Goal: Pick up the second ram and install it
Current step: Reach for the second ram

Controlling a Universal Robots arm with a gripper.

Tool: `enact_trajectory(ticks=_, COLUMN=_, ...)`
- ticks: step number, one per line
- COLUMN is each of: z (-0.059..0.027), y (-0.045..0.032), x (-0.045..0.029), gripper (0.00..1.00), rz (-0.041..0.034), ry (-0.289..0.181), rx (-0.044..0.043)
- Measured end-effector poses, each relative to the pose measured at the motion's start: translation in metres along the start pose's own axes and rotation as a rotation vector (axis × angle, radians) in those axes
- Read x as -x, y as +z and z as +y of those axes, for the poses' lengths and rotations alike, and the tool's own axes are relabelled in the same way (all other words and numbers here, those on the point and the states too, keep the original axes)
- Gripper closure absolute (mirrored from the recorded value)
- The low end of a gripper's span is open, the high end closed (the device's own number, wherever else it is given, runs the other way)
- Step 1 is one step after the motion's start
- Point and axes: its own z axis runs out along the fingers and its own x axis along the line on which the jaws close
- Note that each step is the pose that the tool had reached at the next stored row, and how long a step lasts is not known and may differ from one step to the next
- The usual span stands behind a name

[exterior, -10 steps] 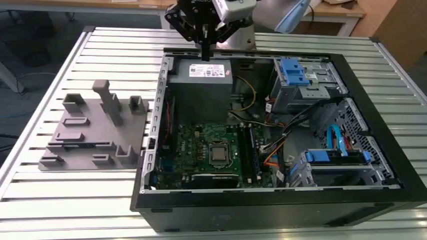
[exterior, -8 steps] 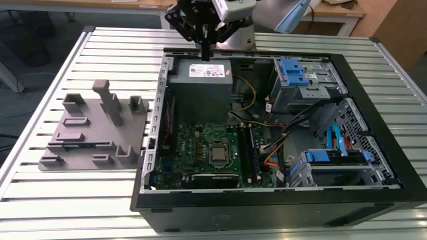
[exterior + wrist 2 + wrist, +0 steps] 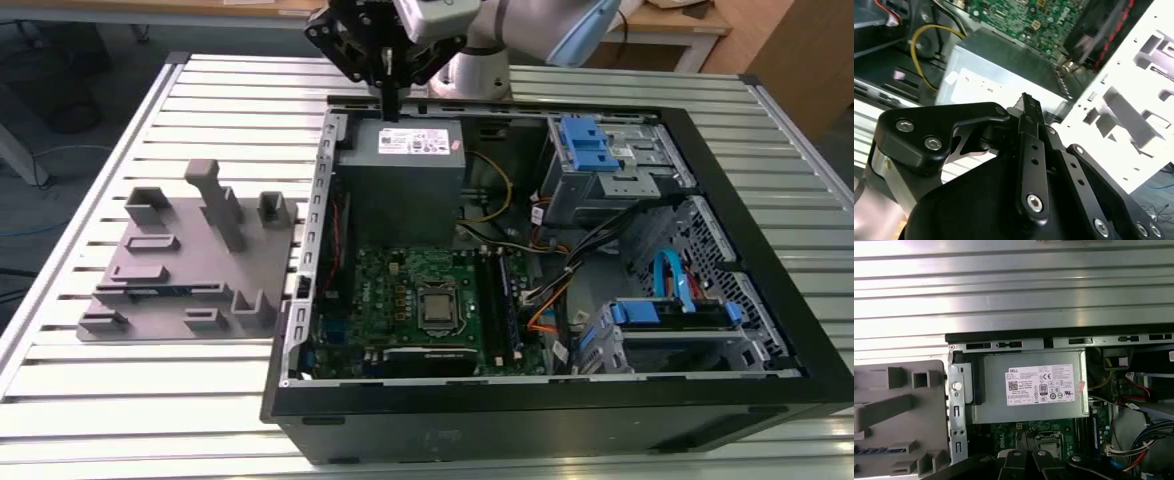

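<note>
**One second ram (image 3: 140, 291) sitting in the holder block (image 3: 200, 230)**

That's on the exterior view's left, on the bench (image 3: 80, 400). Further right the gripper (image 3: 387, 108) hangs above the power supply (image 3: 400, 170) in the open case (image 3: 561, 400), jaws pinched together with nothing in them.

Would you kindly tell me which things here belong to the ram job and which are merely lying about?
Job: dark green flat ram stick in the grey plastic holder block; black pincer; green motherboard.
Idle: grey metal power supply box; blue plastic drive latch; slatted metal table.
</note>
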Motion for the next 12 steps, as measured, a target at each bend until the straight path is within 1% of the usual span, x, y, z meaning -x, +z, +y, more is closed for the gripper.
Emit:
enact_trajectory(ticks=4, z=-0.0013, y=-0.0004, x=-0.0166, gripper=0.89, rz=-0.0005, ry=0.0, rx=0.0001)
enact_trajectory(ticks=12, z=-0.003, y=-0.0011, x=-0.0394, gripper=0.89, rz=-0.0006, ry=0.0, rx=0.0001)
